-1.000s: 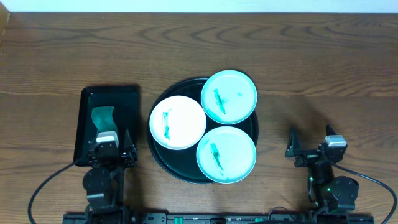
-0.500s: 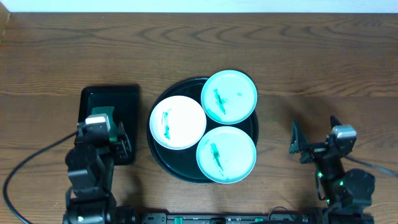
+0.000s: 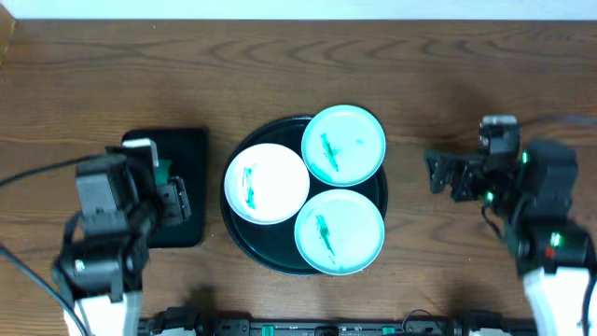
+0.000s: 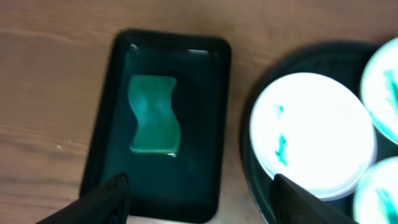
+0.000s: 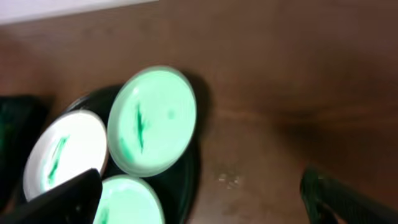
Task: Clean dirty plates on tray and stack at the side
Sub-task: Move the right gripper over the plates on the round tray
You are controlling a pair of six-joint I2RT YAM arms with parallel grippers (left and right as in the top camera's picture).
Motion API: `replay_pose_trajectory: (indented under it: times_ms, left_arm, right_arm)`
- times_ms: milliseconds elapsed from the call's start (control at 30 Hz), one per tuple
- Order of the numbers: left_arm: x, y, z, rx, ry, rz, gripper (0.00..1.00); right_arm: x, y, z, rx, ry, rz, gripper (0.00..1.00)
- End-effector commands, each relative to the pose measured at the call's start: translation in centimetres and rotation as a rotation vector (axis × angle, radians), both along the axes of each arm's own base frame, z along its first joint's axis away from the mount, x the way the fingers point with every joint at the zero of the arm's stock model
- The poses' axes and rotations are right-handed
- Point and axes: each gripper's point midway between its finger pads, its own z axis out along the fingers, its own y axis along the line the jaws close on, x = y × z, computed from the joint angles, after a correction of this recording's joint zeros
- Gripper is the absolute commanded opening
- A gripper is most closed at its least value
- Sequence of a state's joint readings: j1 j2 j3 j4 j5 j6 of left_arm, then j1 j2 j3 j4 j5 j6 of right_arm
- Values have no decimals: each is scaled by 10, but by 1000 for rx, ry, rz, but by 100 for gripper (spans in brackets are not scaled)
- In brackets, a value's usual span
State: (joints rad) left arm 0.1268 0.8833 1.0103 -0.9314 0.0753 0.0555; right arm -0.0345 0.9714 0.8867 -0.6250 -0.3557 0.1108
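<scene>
Three plates sit on the one round black tray (image 3: 241,235) and fill most of it. One white plate (image 3: 267,183) is at its left, the far turquoise plate (image 3: 343,145) at its far right, and the near turquoise plate (image 3: 340,231) at its near right. All three bear dark green smears. To the left on the table (image 3: 466,84) lies one rectangular black tray (image 4: 211,124) holding a single green sponge (image 4: 153,114). The left pincer (image 4: 199,202) hangs over that tray's middle, released, its two fingers apart. The right pincer (image 5: 205,199), likewise spread and holding nothing, hovers over bare table right of the round tray.
</scene>
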Motion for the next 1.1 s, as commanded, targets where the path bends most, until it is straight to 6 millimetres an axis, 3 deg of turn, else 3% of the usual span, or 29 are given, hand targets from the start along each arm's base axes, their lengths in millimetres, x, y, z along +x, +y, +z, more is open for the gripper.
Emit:
replay_pose_trajectory:
  times_ms: [0, 233, 400, 533, 700, 867, 1067]
  left_arm:
    - [13, -17, 13, -94, 50, -54, 72]
    - [24, -18, -10, -127, 174, -58, 72]
    - [33, -17, -26, -136, 231, -54, 72]
    - [35, -17, -35, -142, 267, -53, 73]
    - [38, -17, -44, -147, 303, -51, 72]
    - [43, -14, -44, -132, 290, -48, 72]
    - [47, 6, -36, -29, 248, 11, 73]
  right_arm:
    - [15, 6, 7, 38, 101, 27, 99]
    - [36, 9, -7, 67, 193, 40, 99]
    - [42, 34, 0, 169, 165, 151, 99]
    - [43, 49, -7, 158, 184, 186, 87]
    - [43, 67, -28, 120, 262, 146, 79]
    - [44, 100, -41, 135, 306, 160, 69]
    - [40, 154, -54, 170, 364, 226, 62]
